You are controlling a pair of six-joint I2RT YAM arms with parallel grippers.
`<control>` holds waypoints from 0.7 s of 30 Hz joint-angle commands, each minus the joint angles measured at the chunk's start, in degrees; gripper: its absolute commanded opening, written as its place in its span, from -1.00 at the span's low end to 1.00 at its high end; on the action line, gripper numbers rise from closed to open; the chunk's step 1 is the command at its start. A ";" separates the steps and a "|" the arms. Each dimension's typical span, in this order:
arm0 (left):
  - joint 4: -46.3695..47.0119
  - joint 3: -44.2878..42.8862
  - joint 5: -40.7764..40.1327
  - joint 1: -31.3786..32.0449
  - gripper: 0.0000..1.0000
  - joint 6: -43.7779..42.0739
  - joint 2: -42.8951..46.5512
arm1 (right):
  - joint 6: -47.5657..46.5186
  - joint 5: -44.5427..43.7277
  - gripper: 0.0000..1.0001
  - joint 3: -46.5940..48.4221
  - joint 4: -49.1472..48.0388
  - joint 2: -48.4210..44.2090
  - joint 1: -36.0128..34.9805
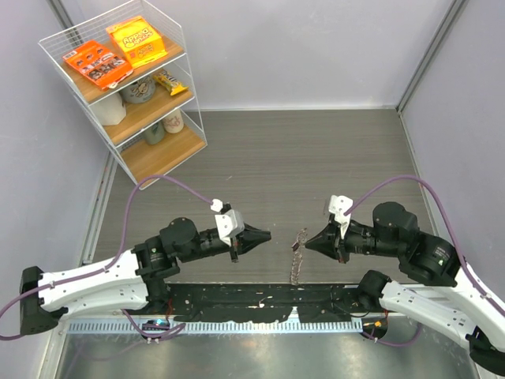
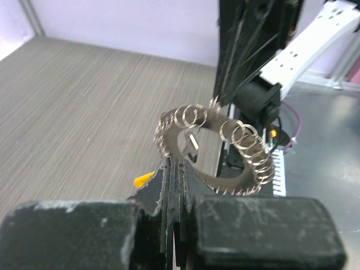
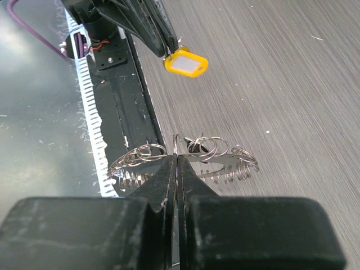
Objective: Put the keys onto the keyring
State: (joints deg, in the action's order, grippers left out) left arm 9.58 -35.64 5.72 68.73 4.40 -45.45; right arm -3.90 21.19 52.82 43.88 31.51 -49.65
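Note:
My right gripper (image 1: 308, 242) (image 3: 176, 156) is shut on the keyring (image 1: 297, 254) (image 3: 225, 163), a silvery loop rimmed with small rings and coils, and holds it above the table. In the left wrist view the keyring (image 2: 247, 143) hangs from the right gripper's fingers (image 2: 230, 79), its hole facing my left gripper (image 2: 177, 164). My left gripper (image 1: 267, 234) is shut on the yellow-headed key (image 3: 185, 63), whose head (image 2: 143, 179) sticks out beside the fingers. A small silver piece (image 2: 191, 140) shows inside the hole, just past the left tips. I cannot tell if it is that key's blade. The plain silver key is not clearly seen.
A wire shelf rack (image 1: 126, 87) with snack boxes and jars stands at the back left. A black mat (image 1: 260, 300) and a white toothed strip (image 1: 197, 324) run along the near edge under the arms. Purple cables loop over both arms.

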 commanded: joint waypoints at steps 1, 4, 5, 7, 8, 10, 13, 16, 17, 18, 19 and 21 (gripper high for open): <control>7.02 0.65 6.40 -0.09 -1.00 1.92 2.47 | -0.32 4.99 -0.89 1.32 -7.31 0.75 -0.01; 10.79 1.36 8.51 0.00 -1.00 3.50 3.00 | -0.05 7.80 -0.89 1.50 -9.07 1.10 -0.01; 12.02 1.62 9.31 -0.09 -1.00 3.85 3.00 | -0.05 8.07 -0.89 1.76 -9.51 1.45 -0.01; 13.96 1.54 10.80 -0.09 -1.00 4.38 2.83 | -0.14 9.04 -0.89 2.72 -9.60 2.24 -0.01; 14.49 1.54 11.24 0.00 -1.00 4.56 2.65 | -0.23 9.91 -0.89 2.99 -9.69 2.33 -0.01; 15.81 1.45 12.47 -0.09 -1.00 4.65 2.47 | -0.23 10.80 -0.89 3.61 -10.04 2.59 -0.01; 17.39 1.36 14.14 -0.09 -1.00 5.00 2.21 | -0.67 11.50 -0.89 4.22 -10.30 2.68 -0.01; 19.24 1.10 16.07 -0.09 -1.00 6.05 1.77 | -1.02 12.29 -0.89 3.87 -11.44 2.33 -0.01; 19.68 0.92 16.78 0.00 -1.00 6.32 1.42 | -1.19 12.56 -0.89 3.79 -11.53 2.24 0.08; 19.94 0.75 17.57 0.00 -1.00 6.67 1.33 | -1.54 13.08 -0.89 3.61 -11.88 2.16 -0.01; 20.21 0.75 18.10 -0.09 -1.00 6.84 1.16 | -1.90 13.26 -0.89 3.43 -12.06 1.89 -0.01; 20.47 0.83 18.54 -0.09 -1.00 7.11 1.24 | -3.13 13.35 -0.89 2.99 -12.50 1.54 -0.01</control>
State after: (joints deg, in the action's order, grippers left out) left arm 24.73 -34.15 20.93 68.73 10.11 -44.14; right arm -4.80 32.34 54.06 36.95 34.26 -49.65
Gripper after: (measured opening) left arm 0.035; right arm 0.064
